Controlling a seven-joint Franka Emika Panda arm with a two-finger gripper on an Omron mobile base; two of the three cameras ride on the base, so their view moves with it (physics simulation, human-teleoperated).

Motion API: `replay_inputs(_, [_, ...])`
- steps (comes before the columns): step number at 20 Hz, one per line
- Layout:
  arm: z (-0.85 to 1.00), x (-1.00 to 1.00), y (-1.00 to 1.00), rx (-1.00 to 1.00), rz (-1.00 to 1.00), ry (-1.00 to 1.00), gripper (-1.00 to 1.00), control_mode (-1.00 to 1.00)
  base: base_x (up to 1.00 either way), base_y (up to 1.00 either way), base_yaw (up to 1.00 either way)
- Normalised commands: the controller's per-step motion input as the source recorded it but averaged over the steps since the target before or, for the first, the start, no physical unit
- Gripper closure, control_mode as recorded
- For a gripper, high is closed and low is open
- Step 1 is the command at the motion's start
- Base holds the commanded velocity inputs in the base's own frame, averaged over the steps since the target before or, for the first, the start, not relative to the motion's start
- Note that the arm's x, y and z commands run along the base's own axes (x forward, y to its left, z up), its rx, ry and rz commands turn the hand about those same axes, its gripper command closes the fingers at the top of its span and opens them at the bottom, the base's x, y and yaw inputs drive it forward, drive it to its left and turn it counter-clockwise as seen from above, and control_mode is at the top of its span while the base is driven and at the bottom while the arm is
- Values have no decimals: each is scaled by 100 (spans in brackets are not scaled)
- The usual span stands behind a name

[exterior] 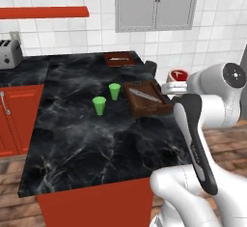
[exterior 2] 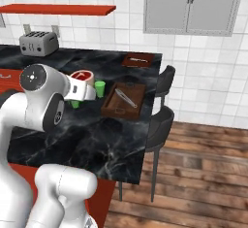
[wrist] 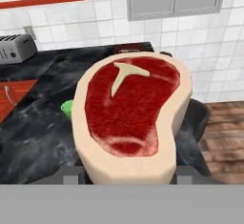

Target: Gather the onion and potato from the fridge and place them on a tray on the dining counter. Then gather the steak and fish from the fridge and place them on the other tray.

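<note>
A raw red steak (wrist: 131, 108) with a pale fat rim and a T-shaped bone sits between my gripper's (wrist: 129, 173) fingers, which are shut on its lower edge. In the left base view the steak (exterior: 177, 74) hangs in the gripper (exterior: 176, 80) at the right edge of the dining counter (exterior: 82, 139). The reddish-brown tray (exterior: 119, 58) lies at the far end of the counter, well beyond the steak. From the right base view, the steak (exterior 2: 83, 76) is over the counter (exterior 2: 111, 139), left of the tray (exterior 2: 138, 59). Fridge, onion, potato and fish are out of view.
A brown wooden box (exterior: 146, 98) holding a metal utensil lies just left of the steak. Two green cups (exterior: 99, 105) (exterior: 114, 91) stand mid-counter. A toaster (exterior: 9, 52) sits far left. Dark chairs (exterior 2: 160, 125) stand along the counter's right side, red cabinets (exterior: 17, 115) at left.
</note>
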Motion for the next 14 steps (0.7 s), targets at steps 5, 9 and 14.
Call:
replay_inputs(5, [-34,58,-7,0,0,1,100,-100,0,0,0])
replay_inputs(9, [-31,55,-9,0,0,4,100,-100,0,0,0])
replay_inputs(14, [-12,48,-7,0,0,17,100,-100,0,0,0])
